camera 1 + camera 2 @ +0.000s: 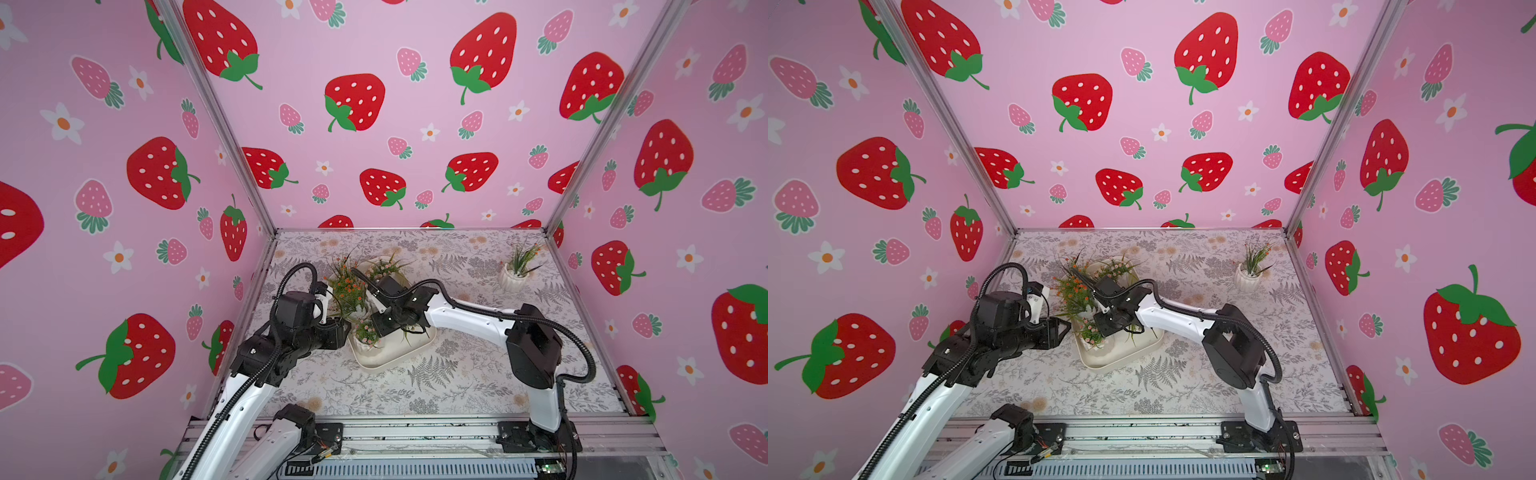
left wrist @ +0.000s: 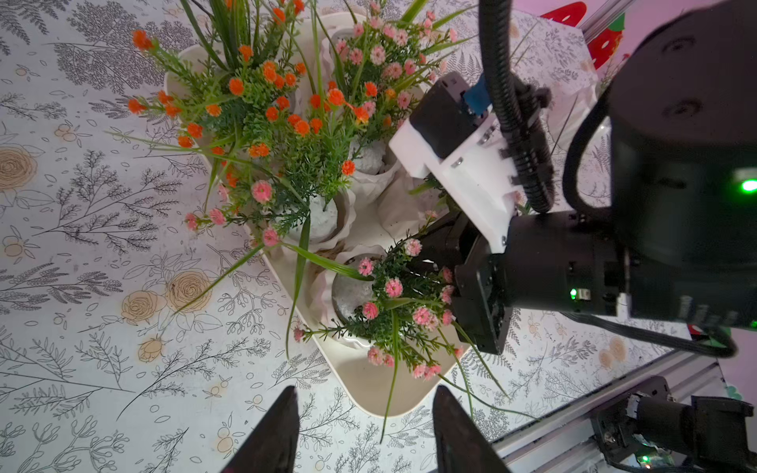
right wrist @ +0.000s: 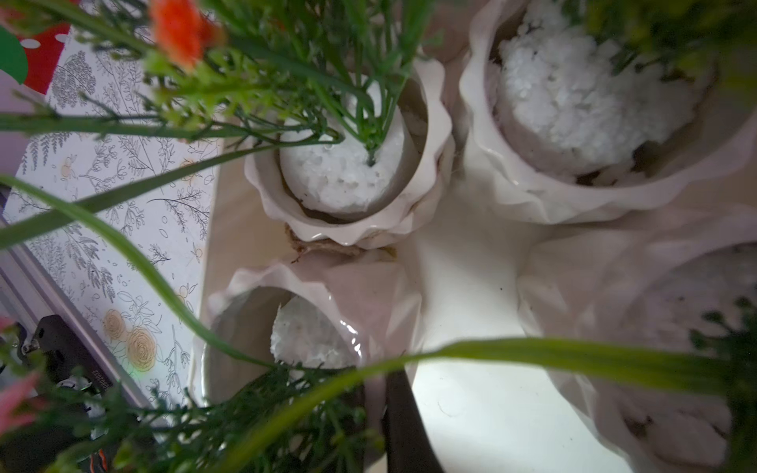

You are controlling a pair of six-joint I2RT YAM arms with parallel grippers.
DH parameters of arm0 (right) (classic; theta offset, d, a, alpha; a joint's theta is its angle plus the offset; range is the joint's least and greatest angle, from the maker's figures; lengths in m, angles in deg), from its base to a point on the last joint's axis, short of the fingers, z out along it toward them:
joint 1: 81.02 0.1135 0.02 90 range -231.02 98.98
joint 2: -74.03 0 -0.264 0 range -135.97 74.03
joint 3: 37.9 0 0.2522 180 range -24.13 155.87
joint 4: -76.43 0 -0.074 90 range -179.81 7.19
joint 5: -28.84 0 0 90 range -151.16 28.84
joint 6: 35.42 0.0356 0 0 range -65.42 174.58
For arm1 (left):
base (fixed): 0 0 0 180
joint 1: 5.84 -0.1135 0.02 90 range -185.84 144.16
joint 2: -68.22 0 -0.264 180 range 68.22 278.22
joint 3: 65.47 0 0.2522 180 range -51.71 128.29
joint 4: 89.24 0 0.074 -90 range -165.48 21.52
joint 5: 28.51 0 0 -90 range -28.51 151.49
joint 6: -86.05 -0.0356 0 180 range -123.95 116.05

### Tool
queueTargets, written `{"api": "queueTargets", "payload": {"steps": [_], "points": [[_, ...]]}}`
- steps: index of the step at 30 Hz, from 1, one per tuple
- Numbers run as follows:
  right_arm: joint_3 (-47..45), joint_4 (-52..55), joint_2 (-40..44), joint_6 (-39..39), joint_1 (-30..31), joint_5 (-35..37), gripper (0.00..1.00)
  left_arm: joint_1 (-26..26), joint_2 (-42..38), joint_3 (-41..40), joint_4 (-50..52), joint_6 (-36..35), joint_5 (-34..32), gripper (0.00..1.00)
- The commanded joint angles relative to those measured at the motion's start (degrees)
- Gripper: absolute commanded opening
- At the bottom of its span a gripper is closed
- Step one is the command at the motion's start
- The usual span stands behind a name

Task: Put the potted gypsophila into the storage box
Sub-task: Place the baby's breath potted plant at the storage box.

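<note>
The storage box is a cream tray in the middle of the table, with several white ribbed pots of gypsophila in it. One with pink flowers is at the tray's near left corner. My right gripper reaches down into the tray and is shut on that pot's rim; foliage hides one finger. An orange-flowered pot and another pink one stand behind it. My left gripper is open, just outside the tray's near left corner.
One more white ribbed pot with grassy leaves stands alone on the floral tablecloth at the back right. Pink strawberry walls close in three sides. A metal rail runs along the front edge by the arm bases.
</note>
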Motion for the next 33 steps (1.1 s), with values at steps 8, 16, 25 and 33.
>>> {"api": "queueTargets", "payload": {"steps": [8,16,25,33], "points": [[3.8,-4.2,-1.8,0.4,0.3,-0.7,0.0,-2.6,0.3,-0.6,-1.3,-1.0,3.4,0.55],[4.2,-3.9,-2.6,0.3,0.3,-0.5,0.03,-5.3,0.4,-1.3,-1.9,-1.1,5.8,0.55],[4.1,-3.2,-1.9,-0.4,0.3,0.5,0.13,-5.8,0.9,-1.5,-2.5,-0.7,6.7,0.55],[4.0,-2.7,-2.1,-0.8,0.3,0.0,0.2,-5.9,1.2,-1.5,-2.6,-0.3,6.8,0.54]]}}
